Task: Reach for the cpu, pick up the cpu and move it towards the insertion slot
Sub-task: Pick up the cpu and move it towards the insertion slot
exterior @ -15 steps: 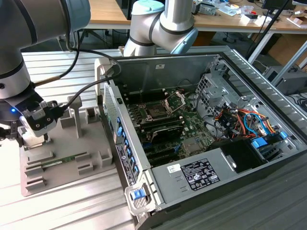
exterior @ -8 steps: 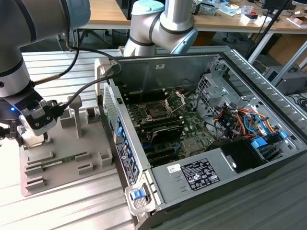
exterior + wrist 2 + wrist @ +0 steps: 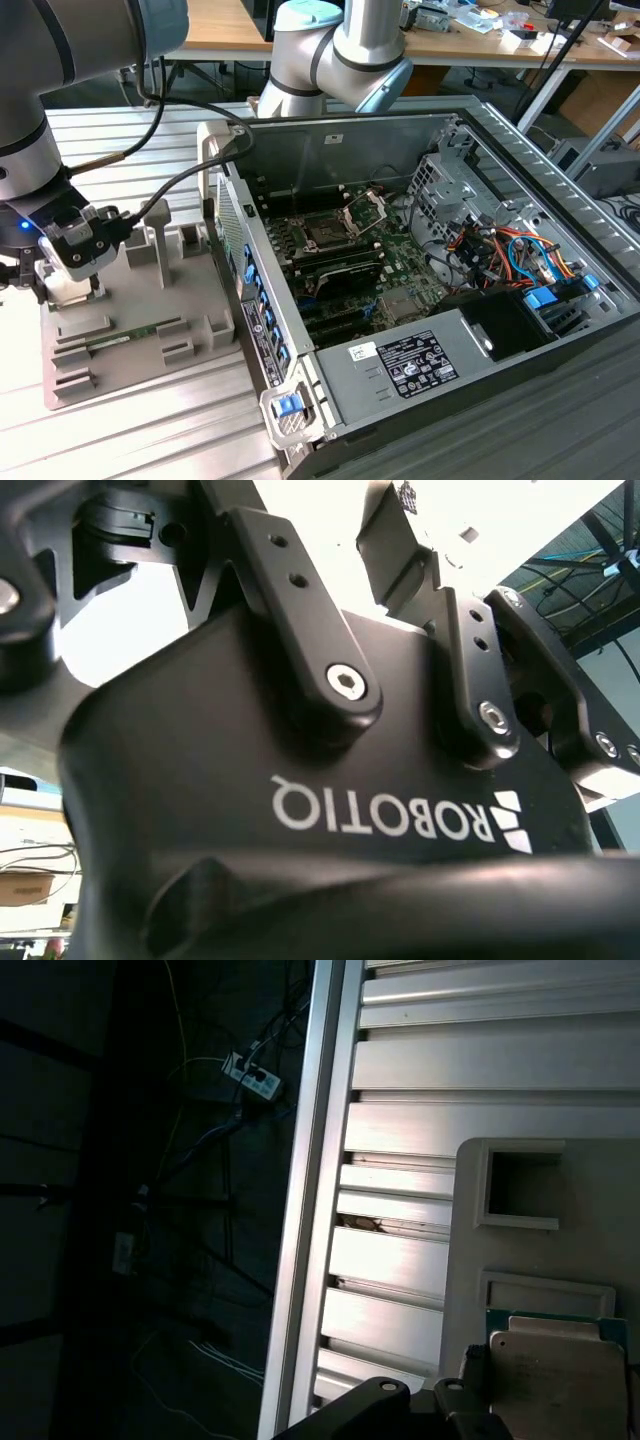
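The cpu (image 3: 556, 1380) is a small square chip with a silvery top and a thin green rim. In the first wrist view it lies flat in a pocket of the grey fixture block (image 3: 545, 1260), with a dark part of my gripper right against one edge. In the exterior view my gripper (image 3: 66, 262) is low over that fixture block (image 3: 130, 300), at the exterior view's left. The insertion slot (image 3: 325, 232) is a dark square socket on the motherboard inside the open computer case (image 3: 470, 350), with its metal frame (image 3: 366, 207) lifted. The gripper's black body (image 3: 330, 780) shows in the second wrist view.
A thin green memory stick (image 3: 122, 340) lies on the fixture block. The case's side wall (image 3: 250, 290) stands between the block and the motherboard. Cables and a drive cage (image 3: 500, 245) crowd the case's far end. The ribbed aluminium table (image 3: 480, 1130) ends at an edge near the block.
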You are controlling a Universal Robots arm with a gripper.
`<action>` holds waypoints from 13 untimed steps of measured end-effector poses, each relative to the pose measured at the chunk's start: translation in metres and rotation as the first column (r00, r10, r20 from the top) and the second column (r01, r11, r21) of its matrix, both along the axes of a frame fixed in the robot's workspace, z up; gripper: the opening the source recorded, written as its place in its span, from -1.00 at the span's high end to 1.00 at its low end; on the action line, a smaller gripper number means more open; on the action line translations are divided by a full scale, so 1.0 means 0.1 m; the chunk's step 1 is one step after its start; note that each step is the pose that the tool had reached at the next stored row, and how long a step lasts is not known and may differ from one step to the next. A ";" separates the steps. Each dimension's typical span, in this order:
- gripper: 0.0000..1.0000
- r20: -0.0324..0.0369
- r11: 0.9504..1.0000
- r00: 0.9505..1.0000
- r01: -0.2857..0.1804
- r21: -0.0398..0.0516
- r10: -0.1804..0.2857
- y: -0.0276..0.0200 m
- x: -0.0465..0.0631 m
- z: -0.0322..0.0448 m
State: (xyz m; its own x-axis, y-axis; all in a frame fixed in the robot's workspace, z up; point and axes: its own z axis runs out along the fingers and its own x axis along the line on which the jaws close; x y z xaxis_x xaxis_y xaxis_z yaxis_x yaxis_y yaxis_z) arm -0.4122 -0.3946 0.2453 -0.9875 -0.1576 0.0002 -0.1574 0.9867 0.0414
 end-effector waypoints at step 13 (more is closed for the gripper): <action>-0.09 0.000 1.000 1.000 0.000 0.000 0.000 0.000 0.00 0.046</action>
State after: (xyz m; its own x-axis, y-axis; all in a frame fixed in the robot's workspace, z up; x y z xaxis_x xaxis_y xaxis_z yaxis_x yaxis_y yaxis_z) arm -0.4122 -0.3946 0.2499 -0.9875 -0.1576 0.0002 -0.1574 0.9867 0.0415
